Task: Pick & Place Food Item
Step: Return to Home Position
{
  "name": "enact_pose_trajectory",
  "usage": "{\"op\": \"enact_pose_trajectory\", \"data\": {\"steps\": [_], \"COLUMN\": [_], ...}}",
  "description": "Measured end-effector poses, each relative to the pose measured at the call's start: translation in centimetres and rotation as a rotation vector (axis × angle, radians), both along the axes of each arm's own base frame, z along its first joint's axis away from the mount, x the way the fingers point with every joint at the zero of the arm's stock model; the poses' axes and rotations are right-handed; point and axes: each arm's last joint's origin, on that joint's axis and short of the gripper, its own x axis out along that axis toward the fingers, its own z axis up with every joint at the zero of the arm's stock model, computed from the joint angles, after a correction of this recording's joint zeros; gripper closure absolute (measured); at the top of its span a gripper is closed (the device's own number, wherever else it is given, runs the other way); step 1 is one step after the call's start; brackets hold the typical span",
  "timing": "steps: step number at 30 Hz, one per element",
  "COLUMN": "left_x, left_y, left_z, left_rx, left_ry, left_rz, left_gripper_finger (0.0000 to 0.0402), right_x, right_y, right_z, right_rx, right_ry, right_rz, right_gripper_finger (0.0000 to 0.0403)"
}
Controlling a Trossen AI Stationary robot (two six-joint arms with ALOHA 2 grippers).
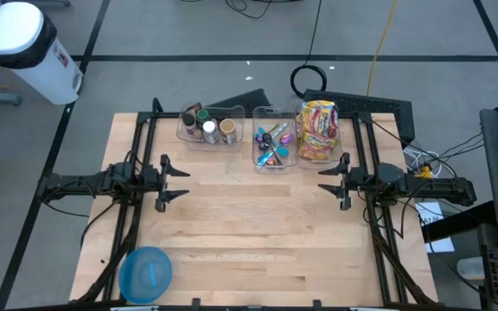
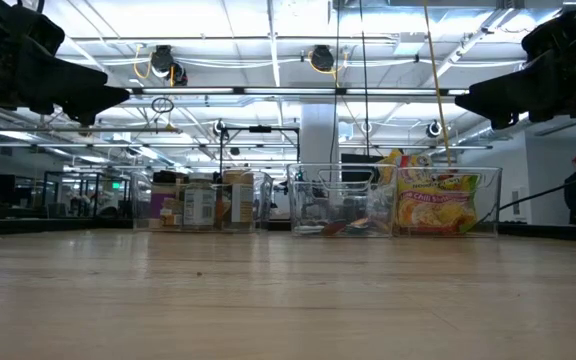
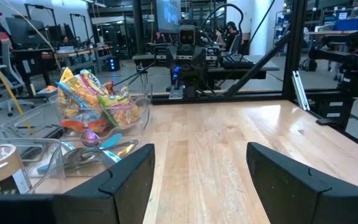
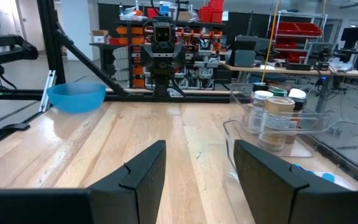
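Three clear bins sit on one counter (image 1: 249, 233): left bin (image 1: 180, 134), middle bin (image 1: 275, 111), right bin (image 1: 318, 162). The left bin holds at least five jars (image 1: 209, 130). The spoons (image 1: 273, 147) and snack packets (image 1: 318, 130) overlap too much to count. There is one blue bowl (image 1: 145, 272). There are two arms, the left arm (image 1: 102, 183) and the right arm (image 1: 405, 186).

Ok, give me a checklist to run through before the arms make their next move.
1. Left gripper empty: ok, open, nothing between the fingers.
2. Right gripper empty: ok, open too.
3. Spoons inside the middle bin: ok.
4. Both grippers apart from that bin: ok.
5. Blue bowl out of both arms' way: ok, near the table edge on the left arm's side, far from the bin.
6. Arms exactly at home pose: cannot tell.
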Motion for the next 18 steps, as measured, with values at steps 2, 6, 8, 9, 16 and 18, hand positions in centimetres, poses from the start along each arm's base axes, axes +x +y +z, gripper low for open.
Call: {"op": "enact_pose_trajectory", "data": {"steps": [2,6,8,9,16,18], "left_x": [0.00,0.00,0.00,0.00,0.00,0.00], "left_y": [0.00,0.00,0.00,0.00,0.00,0.00], "left_z": [-0.01,-0.01,-0.01,-0.01,0.00,0.00], "left_rx": [0.000,0.055,0.080,0.079,0.044,0.046], "left_ry": [0.000,-0.001,-0.001,-0.001,-0.002,-0.002], "left_rz": [0.000,0.001,0.001,0.000,0.001,0.001], "left_gripper_finger": [0.0140,0.0139,0.0140,0.0140,0.0139,0.0140], "right_x": [0.00,0.01,0.00,0.00,-0.02,-0.02], "right_y": [0.00,0.01,0.01,0.01,0.01,0.01], "right_z": [0.01,0.26,0.54,0.66,0.97,0.98], "right_rx": [-0.007,-0.003,-0.004,-0.004,-0.005,-0.005], "right_ry": [0.000,-0.027,-0.055,-0.068,-0.101,-0.101], "right_rz": [0.001,0.003,0.002,0.002,0.002,0.002], "right_gripper_finger": [0.0222,0.0222,0.0222,0.0222,0.0222,0.0222]}}
